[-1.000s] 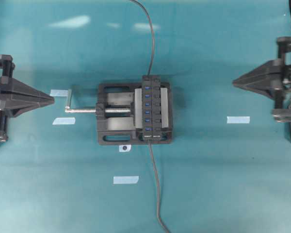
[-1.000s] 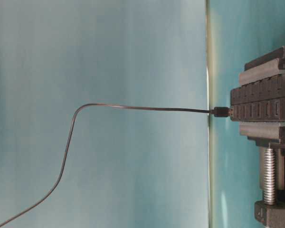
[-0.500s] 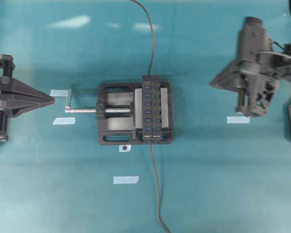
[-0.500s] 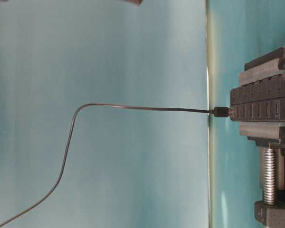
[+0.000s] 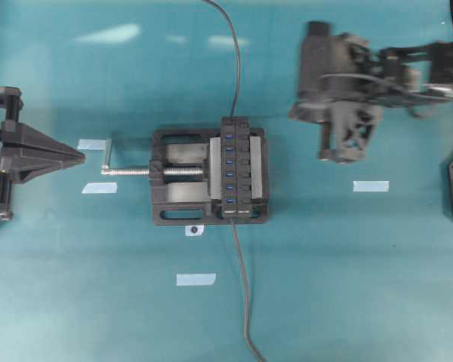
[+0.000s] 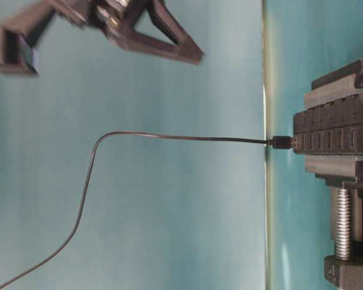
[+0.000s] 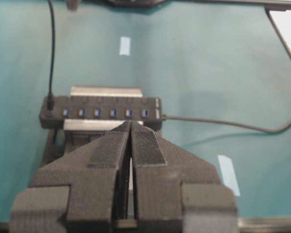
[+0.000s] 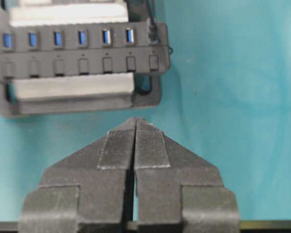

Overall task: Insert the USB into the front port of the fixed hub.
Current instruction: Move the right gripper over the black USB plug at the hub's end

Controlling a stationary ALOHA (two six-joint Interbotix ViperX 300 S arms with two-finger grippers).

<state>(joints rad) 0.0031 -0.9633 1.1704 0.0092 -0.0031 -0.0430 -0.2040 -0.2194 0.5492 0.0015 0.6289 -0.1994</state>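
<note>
The fixed hub (image 5: 235, 167) is a long black bar with a row of blue sockets, clamped in a black vise (image 5: 174, 204). The USB (image 6: 282, 142), a small black plug on a thin dark cable (image 5: 236, 60), sits in the hub's end socket farthest from the white print. The same plug shows in the left wrist view (image 7: 50, 103) and the right wrist view (image 8: 152, 30). My right gripper (image 5: 293, 113) hangs shut and empty, to the right of the hub and above the table; its tips (image 8: 136, 120) point at the vise. My left gripper (image 5: 81, 155) rests shut and empty at the left, facing the hub (image 7: 104, 111).
The vise's silver screw and crank (image 5: 109, 167) stick out toward my left gripper. A second cable (image 5: 243, 294) leaves the hub's printed end toward the table's front edge. Pale tape strips (image 5: 371, 185) (image 5: 195, 279) (image 5: 92, 143) lie on the teal table.
My right arm has swung in from the right edge toward the hub, and its gripper has entered the table-level view. The left arm, hub and USB have not moved.
</note>
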